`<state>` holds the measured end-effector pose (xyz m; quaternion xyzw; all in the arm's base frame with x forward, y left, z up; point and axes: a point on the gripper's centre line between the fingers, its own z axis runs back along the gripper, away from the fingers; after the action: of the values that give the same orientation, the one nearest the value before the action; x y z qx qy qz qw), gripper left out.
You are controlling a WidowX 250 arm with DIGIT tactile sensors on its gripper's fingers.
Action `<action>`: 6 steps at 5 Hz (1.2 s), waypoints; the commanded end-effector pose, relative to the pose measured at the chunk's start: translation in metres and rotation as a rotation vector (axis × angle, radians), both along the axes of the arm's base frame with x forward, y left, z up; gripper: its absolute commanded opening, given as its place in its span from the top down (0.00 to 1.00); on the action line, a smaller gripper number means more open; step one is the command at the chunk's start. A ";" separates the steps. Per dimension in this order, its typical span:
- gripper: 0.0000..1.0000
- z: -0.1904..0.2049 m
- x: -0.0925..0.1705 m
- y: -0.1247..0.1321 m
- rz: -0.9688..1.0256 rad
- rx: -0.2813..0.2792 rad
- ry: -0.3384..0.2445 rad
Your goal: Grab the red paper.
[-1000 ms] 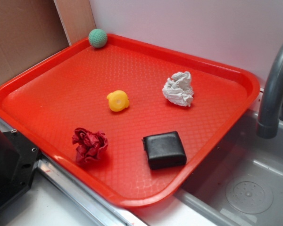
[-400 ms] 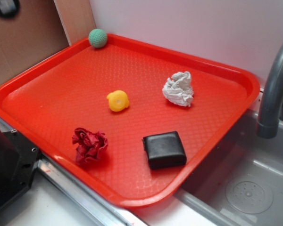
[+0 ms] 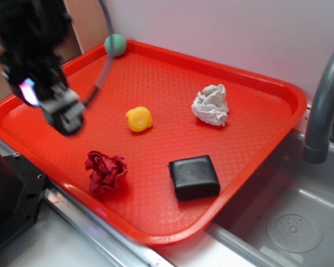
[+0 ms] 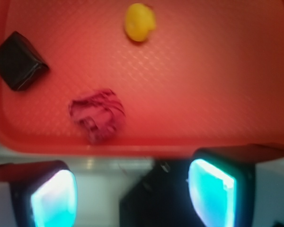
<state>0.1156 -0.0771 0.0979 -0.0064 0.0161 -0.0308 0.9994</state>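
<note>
The red paper point(image 3: 106, 171) point(image 4: 97, 114) is a dark crimson crumpled wad lying near the front left rim of the red-orange tray point(image 3: 172, 78) point(image 4: 217, 94). My gripper point(image 3: 67, 114) point(image 4: 132, 194) hangs above the tray's left part, up and to the left of the wad and apart from it. In the wrist view its two glowing cyan pads point(image 4: 54, 198) stand wide apart with nothing between them, so it is open. They sit over the counter just outside the tray's rim.
On the tray also lie a yellow toy point(image 3: 139, 119) point(image 4: 139, 21), a white paper wad point(image 3: 211, 105), a black block point(image 3: 194, 177) point(image 4: 18, 60) and a green ball point(image 3: 115, 44). A grey faucet point(image 3: 323, 105) and sink point(image 3: 284, 222) are at right, a black box point(image 3: 11, 194) at front left.
The arm has come into the exterior view from the upper left and dropped over the tray's left side. The things on the tray have not moved.
</note>
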 end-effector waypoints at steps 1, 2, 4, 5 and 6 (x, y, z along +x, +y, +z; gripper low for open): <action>0.00 -0.037 0.023 -0.028 -0.073 -0.043 -0.035; 0.00 -0.063 0.026 -0.041 -0.176 -0.037 -0.002; 1.00 -0.090 0.020 -0.011 -0.180 0.157 0.037; 1.00 -0.064 0.021 -0.004 -0.155 0.152 0.027; 1.00 -0.015 0.023 0.015 -0.071 0.153 -0.026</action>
<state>0.1368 -0.0585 0.0777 0.0758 0.0200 -0.0645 0.9948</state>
